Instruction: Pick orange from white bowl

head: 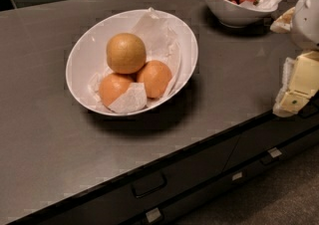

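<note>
**Inspector A:** Nearest us we note the dark drawer fronts (149,184) with metal pulls, beneath the grey brushed countertop (45,134). On it, left of centre, sits the wide, shallow, glossy white bowl (79,55), lined with crumpled white paper (159,35).

**Inspector B:** Agreed. The large, matte, yellowish-tan orange (126,53) rests in that bowl toward the back. It touches the two smaller reddish-orange fruits (113,87) in front of it. It is not yet held.

**Inspector A:** Further right, at the back, stands the deeper white bowl of red strawberries (234,15). At the right edge the cream-coloured gripper (298,83) hangs over the counter's front edge, well apart from the orange. It is wide open.

**Inspector B:** We recommend approaching from above and centring on the orange's crown. The gripper should close across its widest part without snagging the paper or nudging the smaller fruits.
</note>
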`<state>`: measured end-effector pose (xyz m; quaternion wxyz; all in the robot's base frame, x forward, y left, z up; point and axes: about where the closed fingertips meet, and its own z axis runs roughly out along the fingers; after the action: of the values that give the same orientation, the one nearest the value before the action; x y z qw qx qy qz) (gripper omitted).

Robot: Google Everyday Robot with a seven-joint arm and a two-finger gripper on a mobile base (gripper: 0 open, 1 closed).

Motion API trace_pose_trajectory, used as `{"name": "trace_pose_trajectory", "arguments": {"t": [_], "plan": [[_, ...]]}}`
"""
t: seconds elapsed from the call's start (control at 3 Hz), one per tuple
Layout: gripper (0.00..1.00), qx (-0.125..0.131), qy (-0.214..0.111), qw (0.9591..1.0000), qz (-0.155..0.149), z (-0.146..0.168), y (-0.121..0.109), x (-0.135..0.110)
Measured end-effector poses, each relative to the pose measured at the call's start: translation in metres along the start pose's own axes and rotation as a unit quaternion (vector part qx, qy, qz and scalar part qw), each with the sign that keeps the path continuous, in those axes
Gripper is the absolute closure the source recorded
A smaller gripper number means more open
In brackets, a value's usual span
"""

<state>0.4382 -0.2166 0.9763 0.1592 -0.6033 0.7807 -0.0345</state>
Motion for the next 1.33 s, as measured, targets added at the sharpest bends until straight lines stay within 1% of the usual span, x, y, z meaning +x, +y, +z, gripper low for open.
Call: {"name": "trace_pose_trajectory", "arguments": {"t": [0.33, 0.67, 1.0, 1.33], "plan": [[0.0, 0.008, -0.01, 0.9999, -0.003, -0.002, -0.003, -0.006], [0.0, 0.027, -0.029, 0.9986, -0.035, -0.01, -0.011, -0.035], [0.0, 0.042, -0.048, 0.9947, -0.08, -0.019, -0.019, -0.076], [0.0, 0.026, -0.077, 0.9866, -0.141, -0.018, -0.02, -0.119]]}}
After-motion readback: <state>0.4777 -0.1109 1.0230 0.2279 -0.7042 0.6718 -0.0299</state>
